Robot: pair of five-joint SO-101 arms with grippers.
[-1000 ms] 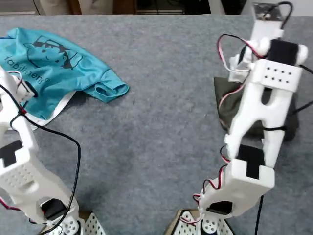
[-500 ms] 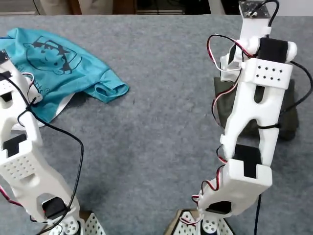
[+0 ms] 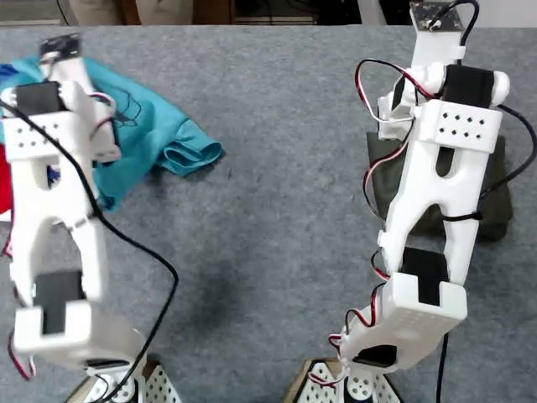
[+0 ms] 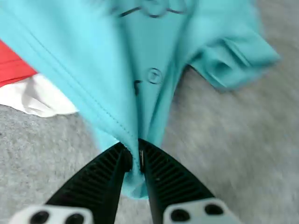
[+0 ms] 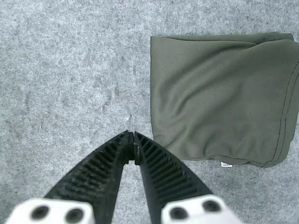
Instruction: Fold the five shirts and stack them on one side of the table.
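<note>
A teal shirt (image 3: 155,126) lies crumpled at the table's back left, and my left gripper (image 4: 134,156) is shut on a fold of the teal shirt (image 4: 140,84). Under it show a red shirt (image 4: 14,70) and a white shirt (image 4: 32,95); the red shirt (image 3: 5,180) peeks out at the left edge. A folded olive shirt (image 5: 219,98) rests at the right side, partly hidden by the right arm in the high view (image 3: 495,201). My right gripper (image 5: 132,142) is shut on nothing, just beside the olive shirt's corner.
Grey felt (image 3: 277,210) covers the table, with open room in the middle between the two arms. Both arm bases (image 3: 336,386) stand at the near edge. Cables (image 3: 134,252) trail from the left arm.
The left arm has swung to the right and up, and taken hold of the teal shirt. The right arm has barely moved.
</note>
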